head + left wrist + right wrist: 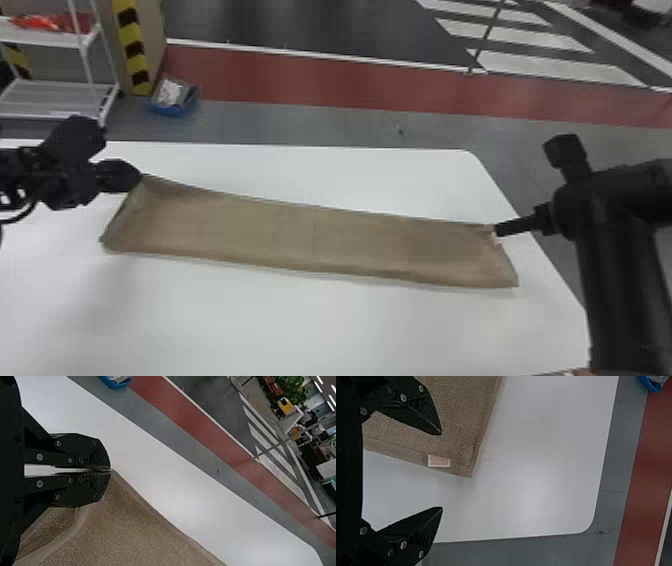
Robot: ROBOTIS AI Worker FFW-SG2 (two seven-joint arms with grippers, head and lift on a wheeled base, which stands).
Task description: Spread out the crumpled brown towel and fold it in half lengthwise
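A long brown towel (310, 235) of soft-looking cloth lies across a smooth white desk (300, 320) as a narrow strip, apparently doubled lengthwise or nearly so. The black left gripper (110, 470) has its jaws pinching the towel's far left corner. At the far right corner, the jaws of the black right gripper (441, 471) are spread, one over the cloth, the other over the desk.

With only the left corner held, a pull there could drag the whole strip askew or open a diagonal crease. If the right jaws close too near the edge, they might catch one layer or slip off the hem; pressed too low, they could scrape the desk. The slanted right end, its near corner jutting outward, suggests the layers may finish misaligned.

The towel's surface is finely nubby, bordered by a flatter, smoother hem. A small pinkish rectangular label (439, 461) with a pale border sits on that hem. At the left end the cloth lifts toward the jaws in a shallow, curved hollow.
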